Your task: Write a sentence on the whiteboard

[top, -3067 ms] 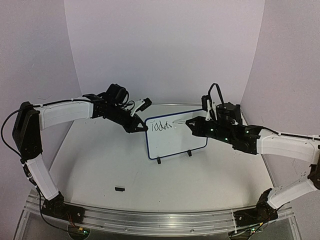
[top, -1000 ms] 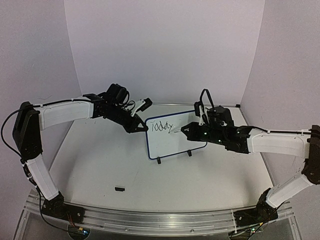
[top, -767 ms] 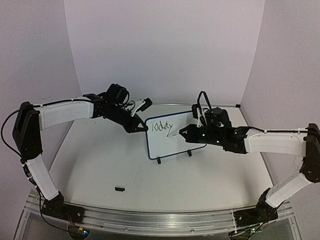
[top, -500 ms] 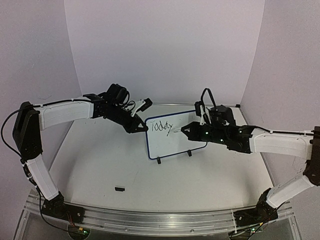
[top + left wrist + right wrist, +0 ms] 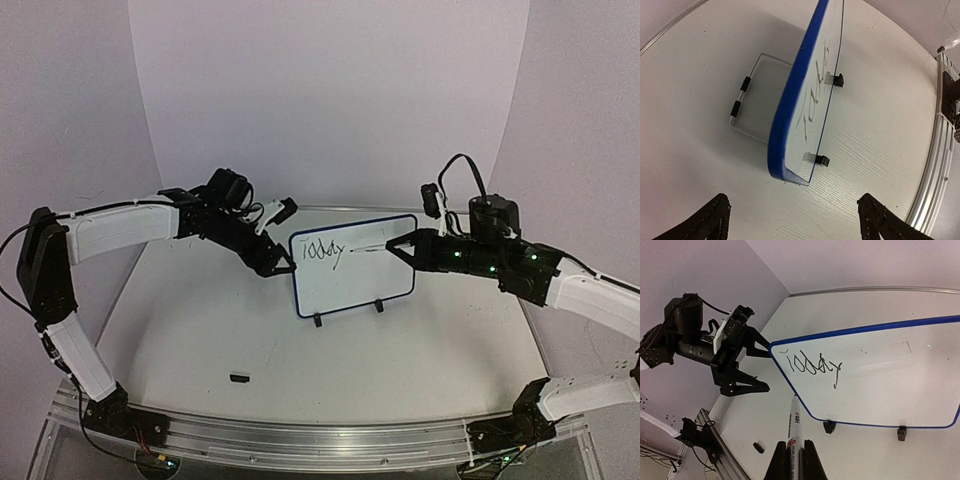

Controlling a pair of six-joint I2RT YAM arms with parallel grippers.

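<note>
The whiteboard [image 5: 352,270] stands upright on two black feet at mid-table, its blue rim [image 5: 790,100] seen edge-on in the left wrist view. The sentence [image 5: 322,252] is one black word, "Today" [image 5: 812,365], at the board's upper left. My left gripper [image 5: 282,240] is open just left of the board's left edge, with nothing between its fingers [image 5: 879,220]. My right gripper [image 5: 408,247] is shut on a black-and-white marker [image 5: 793,427]. The marker points at the board from the right, and its tip looks slightly off the surface.
A small black marker cap [image 5: 238,378] lies on the table in front of the left arm. A wire stand [image 5: 746,95] props the board from behind. Purple walls close in the back and sides. A metal rail [image 5: 300,440] runs along the near edge.
My left gripper has opened and let go of the board's left edge. My right arm has drawn back to the right with the marker, after adding the tail of the "y".
</note>
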